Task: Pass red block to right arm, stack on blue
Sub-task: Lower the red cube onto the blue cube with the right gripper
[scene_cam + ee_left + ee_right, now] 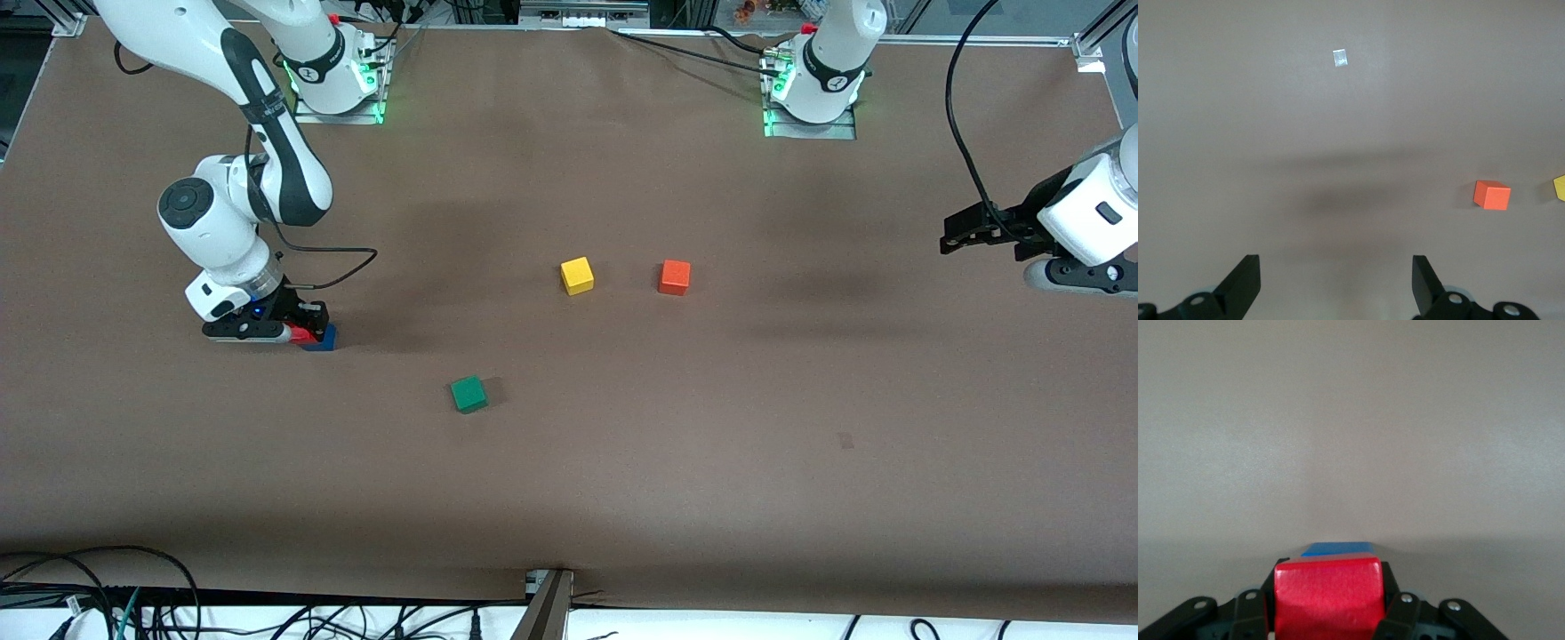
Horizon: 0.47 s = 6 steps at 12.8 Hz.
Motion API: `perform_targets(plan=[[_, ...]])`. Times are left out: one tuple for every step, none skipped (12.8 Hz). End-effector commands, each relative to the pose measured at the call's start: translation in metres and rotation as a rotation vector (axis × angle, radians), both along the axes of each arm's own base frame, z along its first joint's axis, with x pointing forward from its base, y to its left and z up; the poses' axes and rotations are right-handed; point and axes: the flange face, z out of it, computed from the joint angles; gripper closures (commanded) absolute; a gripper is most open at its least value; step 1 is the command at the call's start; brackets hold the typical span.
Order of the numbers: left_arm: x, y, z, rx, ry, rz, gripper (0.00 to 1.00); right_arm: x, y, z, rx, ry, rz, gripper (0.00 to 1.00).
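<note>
The red block [303, 334] is clamped between the fingers of my right gripper [302, 332], low over the table toward the right arm's end. The blue cube [323, 340] sits directly beneath it, only partly showing. In the right wrist view the red block [1328, 597] fills the jaws of the right gripper [1329, 577], and a strip of the blue cube [1338, 549] shows past its edge. Whether red rests on blue I cannot tell. My left gripper [948, 233] waits open and empty in the air at the left arm's end, its gripper [1335, 261] over bare table.
An orange cube [674, 277] [1491, 195] and a yellow cube [577, 276] [1559, 187] stand side by side mid-table. A green cube [468, 394] lies nearer the front camera. A small tape patch [1340, 58] marks the brown table [800, 498].
</note>
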Motion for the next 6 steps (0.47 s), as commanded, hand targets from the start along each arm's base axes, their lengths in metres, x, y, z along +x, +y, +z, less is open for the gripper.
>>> perform_targets(plan=[[-0.0031, -0.0007, 0.0012, -0.006, -0.005, 0.008, 0.00, -0.0002, 0.0014, -0.0034, -0.003, -0.008, -0.012, 0.92], [-0.0030, -0.0018, 0.0019, -0.008, -0.006, 0.006, 0.00, -0.0002, 0.0014, -0.0034, -0.003, -0.008, -0.011, 0.85], [-0.0015, -0.0019, 0.0058, -0.008, -0.015, 0.006, 0.00, -0.0002, 0.0014, -0.0034, -0.003, -0.008, -0.011, 0.76], [0.0002, -0.0011, 0.0037, -0.008, -0.012, 0.005, 0.00, -0.0002, 0.0014, -0.0034, -0.003, -0.008, -0.011, 0.67], [0.0007, 0.0015, 0.0035, -0.008, -0.012, 0.006, 0.00, -0.0002, 0.0014, -0.0034, -0.003, -0.008, -0.011, 0.61], [0.0012, 0.0025, 0.0027, -0.006, -0.013, 0.008, 0.00, -0.0002, 0.0014, -0.0034, -0.003, -0.008, -0.011, 0.48]])
